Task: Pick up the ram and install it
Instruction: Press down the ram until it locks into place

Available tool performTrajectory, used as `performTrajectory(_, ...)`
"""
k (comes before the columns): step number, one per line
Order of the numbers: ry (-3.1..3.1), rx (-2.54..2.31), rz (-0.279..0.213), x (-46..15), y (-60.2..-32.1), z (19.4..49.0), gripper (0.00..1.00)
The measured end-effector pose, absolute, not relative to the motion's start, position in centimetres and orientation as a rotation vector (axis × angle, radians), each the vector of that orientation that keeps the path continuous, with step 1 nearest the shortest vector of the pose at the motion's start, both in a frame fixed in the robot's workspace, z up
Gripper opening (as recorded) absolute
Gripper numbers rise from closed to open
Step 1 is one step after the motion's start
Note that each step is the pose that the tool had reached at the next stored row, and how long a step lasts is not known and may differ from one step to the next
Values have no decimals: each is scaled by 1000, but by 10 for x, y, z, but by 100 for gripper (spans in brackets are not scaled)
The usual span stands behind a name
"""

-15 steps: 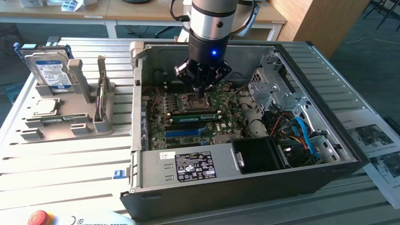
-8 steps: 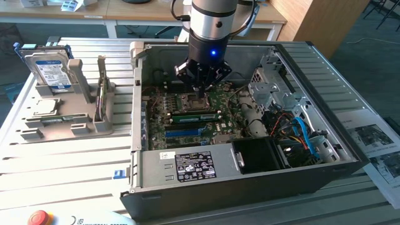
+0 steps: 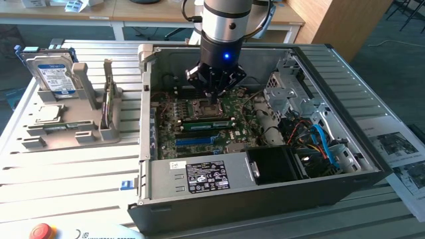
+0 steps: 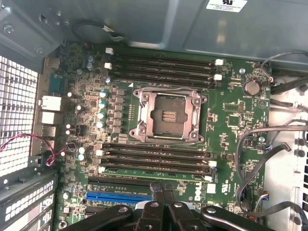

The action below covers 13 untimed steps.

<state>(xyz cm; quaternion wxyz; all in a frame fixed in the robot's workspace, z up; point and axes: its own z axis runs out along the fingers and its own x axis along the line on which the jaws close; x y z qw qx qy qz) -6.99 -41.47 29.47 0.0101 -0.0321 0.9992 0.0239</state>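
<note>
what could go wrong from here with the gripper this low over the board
The gripper hangs close above the open processor socket; a slip could bend its bare contacts. The memory slots lie tightly side by side, so a small offset could hit the wrong one. Loose cables beside the board could snag.

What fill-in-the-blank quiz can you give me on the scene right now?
1. The pincer hangs inside the open computer case, over the green ____.
2. The square processor socket is ____.
3. The hard drive stands outside the case, on the exterior view's ____.
4. The long expansion slot is coloured ____.
Missing words: motherboard; empty; left; blue.
</note>
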Motion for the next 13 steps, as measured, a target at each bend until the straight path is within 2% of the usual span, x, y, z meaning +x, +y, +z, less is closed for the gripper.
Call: performTrajectory(13, 3123, -75, 74, -70, -415, 295, 10)
